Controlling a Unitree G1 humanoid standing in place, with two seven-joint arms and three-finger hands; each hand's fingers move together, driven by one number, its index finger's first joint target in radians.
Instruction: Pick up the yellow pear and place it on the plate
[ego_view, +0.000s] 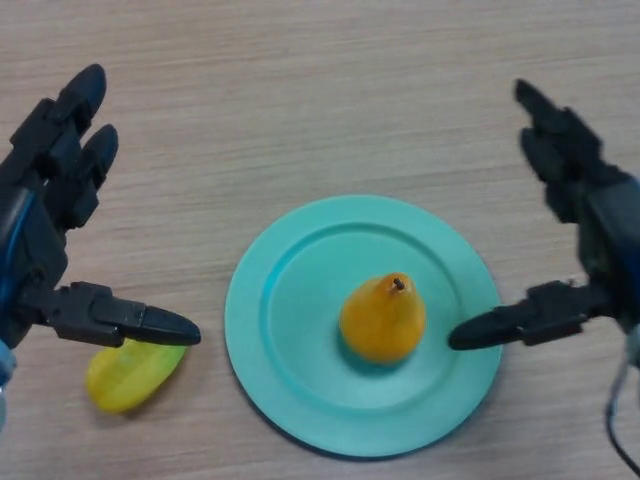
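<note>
Left hand thumb partly hides yellowish object

left hand: fingers spread, empty | right hand: fingers spread, empty

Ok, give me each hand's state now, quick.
Left hand: open, holding nothing, thumb above the yellow-green fruit.
Right hand: open, holding nothing, beside the turquoise plate.

Two chunky black hands are being shown here, left hand and right hand, both being built from blocky matte segments. Thick fingers are being finished off with rounded tips, and each thumb is being tapered to a smooth glossy point. Bits of pale blue-grey casing are being glimpsed at both wrists.
</note>
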